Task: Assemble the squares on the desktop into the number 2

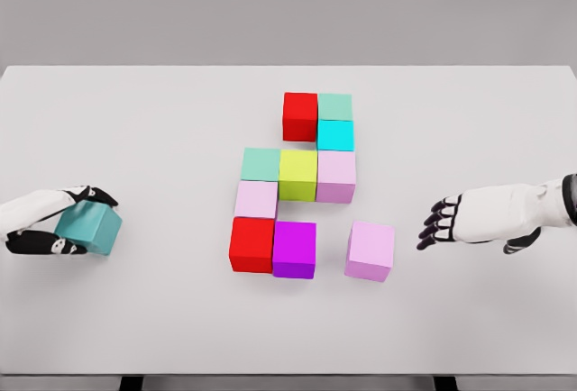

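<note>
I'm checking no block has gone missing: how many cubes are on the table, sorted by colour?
Red: 2
Mint green: 2
Cyan: 1
Yellow-green: 1
Pale pink: 3
Magenta: 1
Teal: 1, held in the left hand
Total: 11
</note>
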You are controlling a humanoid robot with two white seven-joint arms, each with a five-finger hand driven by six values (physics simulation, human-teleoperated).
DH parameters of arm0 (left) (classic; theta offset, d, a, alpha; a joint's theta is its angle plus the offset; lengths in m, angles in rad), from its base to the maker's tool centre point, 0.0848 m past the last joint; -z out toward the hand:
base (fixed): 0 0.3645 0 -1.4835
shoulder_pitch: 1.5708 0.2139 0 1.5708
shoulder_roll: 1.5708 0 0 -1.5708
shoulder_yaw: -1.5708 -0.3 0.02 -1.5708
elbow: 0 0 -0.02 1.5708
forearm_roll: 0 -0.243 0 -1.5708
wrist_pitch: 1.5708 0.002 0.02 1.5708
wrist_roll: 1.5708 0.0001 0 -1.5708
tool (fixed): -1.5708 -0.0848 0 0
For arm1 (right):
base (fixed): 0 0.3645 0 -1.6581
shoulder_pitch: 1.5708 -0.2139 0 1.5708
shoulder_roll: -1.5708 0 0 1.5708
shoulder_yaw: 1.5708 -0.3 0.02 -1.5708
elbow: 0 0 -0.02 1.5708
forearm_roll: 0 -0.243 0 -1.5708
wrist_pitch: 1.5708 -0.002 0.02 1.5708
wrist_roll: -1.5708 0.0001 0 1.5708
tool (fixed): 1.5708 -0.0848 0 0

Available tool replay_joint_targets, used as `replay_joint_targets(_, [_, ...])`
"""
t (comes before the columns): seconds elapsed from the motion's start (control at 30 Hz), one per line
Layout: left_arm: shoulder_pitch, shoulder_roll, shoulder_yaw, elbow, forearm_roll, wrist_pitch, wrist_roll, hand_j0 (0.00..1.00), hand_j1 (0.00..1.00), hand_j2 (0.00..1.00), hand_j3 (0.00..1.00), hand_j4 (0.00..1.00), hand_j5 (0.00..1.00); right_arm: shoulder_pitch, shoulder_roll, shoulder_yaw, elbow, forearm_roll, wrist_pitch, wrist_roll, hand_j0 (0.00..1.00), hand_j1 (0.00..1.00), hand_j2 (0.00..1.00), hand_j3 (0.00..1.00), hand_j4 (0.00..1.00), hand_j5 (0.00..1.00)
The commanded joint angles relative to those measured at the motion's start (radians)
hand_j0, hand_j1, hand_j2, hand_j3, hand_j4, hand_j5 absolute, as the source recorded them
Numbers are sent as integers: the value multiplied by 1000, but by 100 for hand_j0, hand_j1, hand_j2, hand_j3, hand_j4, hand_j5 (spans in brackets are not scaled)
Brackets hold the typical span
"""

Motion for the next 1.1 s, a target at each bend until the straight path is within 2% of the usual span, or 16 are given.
replay_joint_targets(0.0, [0,2,8,1,9,1,1,47,47,47,47,47,47,0,28,7,0,-4,2,0,100,100,100,100,100,100])
replay_joint_targets(0.13, [0,0,20,1,9,1,1,45,45,45,45,45,45,0,43,7,0,-6,2,0,100,100,100,100,100,100])
replay_joint_targets(0.43, [-48,-13,27,2,6,19,1,41,41,41,41,41,41,-17,97,7,0,-15,2,0,100,100,100,100,100,100])
replay_joint_targets(0.57, [-74,-44,26,2,1,38,1,41,41,41,41,41,41,-17,100,7,0,-15,2,0,100,100,100,100,100,100])
replay_joint_targets(0.77, [-118,-95,26,5,-5,62,0,40,40,40,40,40,40,-28,158,7,0,-16,2,0,100,100,100,100,100,100])
replay_joint_targets(1.07, [-167,-148,23,7,-8,118,-29,38,38,38,38,38,38,-32,163,6,0,-16,2,0,100,100,100,100,100,100])
